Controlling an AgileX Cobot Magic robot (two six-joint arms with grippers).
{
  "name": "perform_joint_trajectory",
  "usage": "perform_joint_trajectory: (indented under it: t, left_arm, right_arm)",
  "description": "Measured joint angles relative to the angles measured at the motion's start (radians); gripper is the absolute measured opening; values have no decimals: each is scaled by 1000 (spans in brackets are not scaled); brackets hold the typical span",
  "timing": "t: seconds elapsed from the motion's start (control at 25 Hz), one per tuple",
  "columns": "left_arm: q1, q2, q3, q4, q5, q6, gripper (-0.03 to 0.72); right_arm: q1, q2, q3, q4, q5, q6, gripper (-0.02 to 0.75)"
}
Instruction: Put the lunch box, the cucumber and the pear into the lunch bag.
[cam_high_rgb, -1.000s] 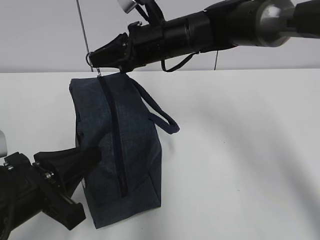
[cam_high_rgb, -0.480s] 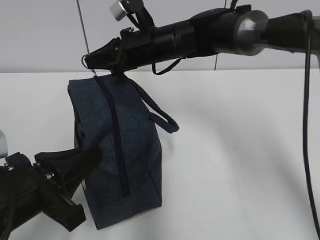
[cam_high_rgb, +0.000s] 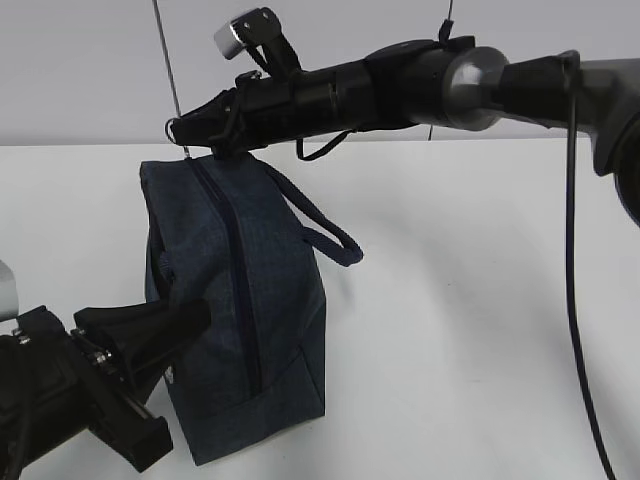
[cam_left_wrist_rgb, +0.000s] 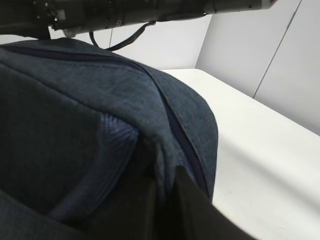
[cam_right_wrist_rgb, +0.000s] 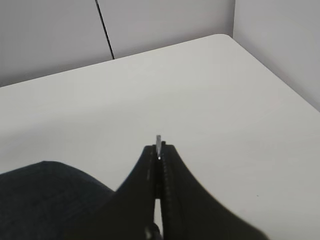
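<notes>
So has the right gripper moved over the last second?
Yes. The right gripper, shut on the ring pull, has drifted slightly left and down against the wall seam behind it.

We seem to be in a lab or test bench: a bare white tabletop (cam_high_rgb: 480, 300), plain pale grey wall panels (cam_high_rgb: 80, 70) with dark seams, and black robot arms (cam_high_rgb: 400, 85).

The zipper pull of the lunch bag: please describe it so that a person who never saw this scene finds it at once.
Start from the white table and find the dark navy lunch bag on its left part. Follow the zipper line to the bag's far top corner. There a small silver ring pull sits pinched in the shut jaws of the right gripper, the only shiny metal on the bag.
</notes>
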Motion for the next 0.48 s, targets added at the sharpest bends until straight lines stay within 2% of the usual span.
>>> perform_joint_trajectory:
  t: [0.28, 0.48]
  left_arm:
    - [0, 0, 0, 2, 0, 0, 3]
    - [0, 0, 0, 13, 1, -2, 3]
  right_arm:
    - [1, 36, -31, 17, -6, 7, 0]
    - [14, 36, -32, -13, -36, 9, 0]
